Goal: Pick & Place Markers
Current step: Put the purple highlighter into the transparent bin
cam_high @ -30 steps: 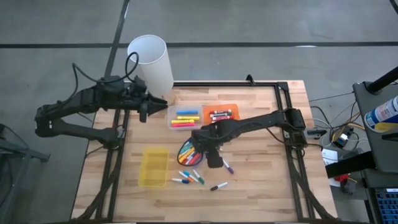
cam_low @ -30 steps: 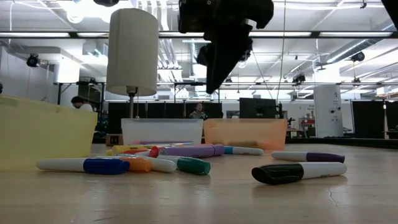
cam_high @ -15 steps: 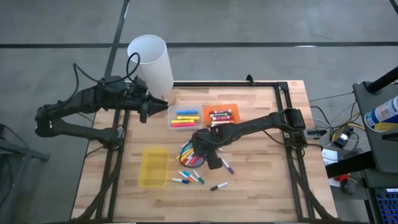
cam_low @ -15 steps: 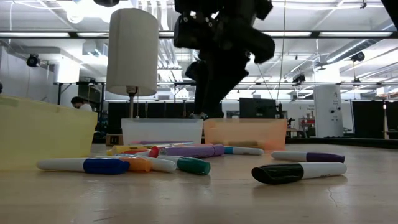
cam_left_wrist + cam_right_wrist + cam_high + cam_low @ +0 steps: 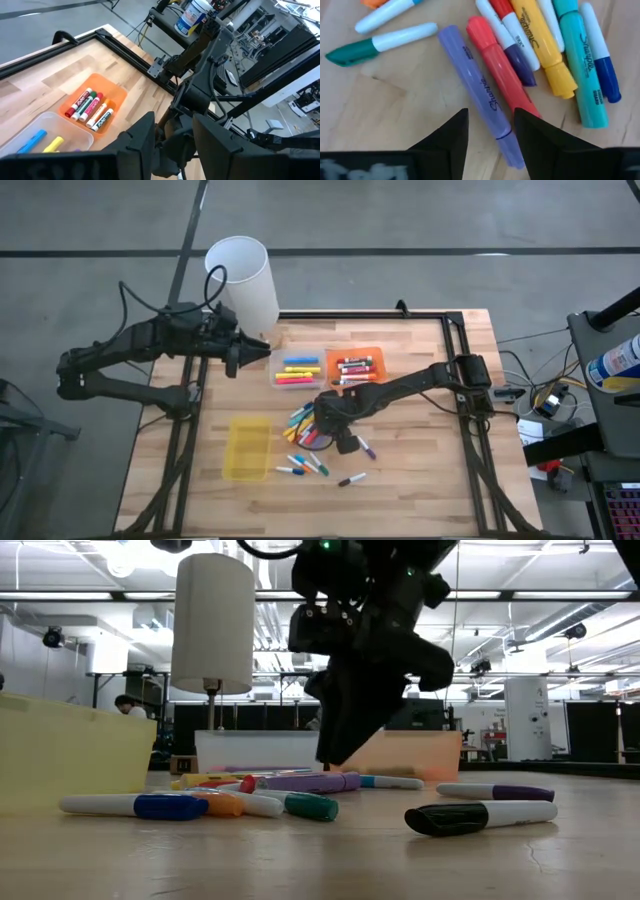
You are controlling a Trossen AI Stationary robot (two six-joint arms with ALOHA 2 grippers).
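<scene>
The markers lie loose on the wooden table: a pile [image 5: 303, 427] of mixed colours, and a few more [image 5: 305, 465] nearer the near edge. My right gripper [image 5: 320, 422] is open and points down over the pile. In the right wrist view its fingers [image 5: 451, 135] stand on either side of a lilac marker [image 5: 476, 100] and a red one [image 5: 496, 70], which lie flat side by side. In the low view its tips [image 5: 329, 754] hang just above the lilac marker [image 5: 300, 781]. My left gripper [image 5: 252, 352] waits open in the air at the table's far left corner.
A clear tray [image 5: 272, 372] holds yellow, blue and pink markers, and an orange tray [image 5: 372, 351] beside it holds white-bodied ones. A yellow tray [image 5: 247, 448] sits near the left edge. A tall white cylinder [image 5: 245, 278] stands at the far left corner. Bare wood lies to the right.
My right gripper has come down from well above the table to just over the marker pile, shifting a little toward the table's left and tipping as it sank. The markers have not moved.
</scene>
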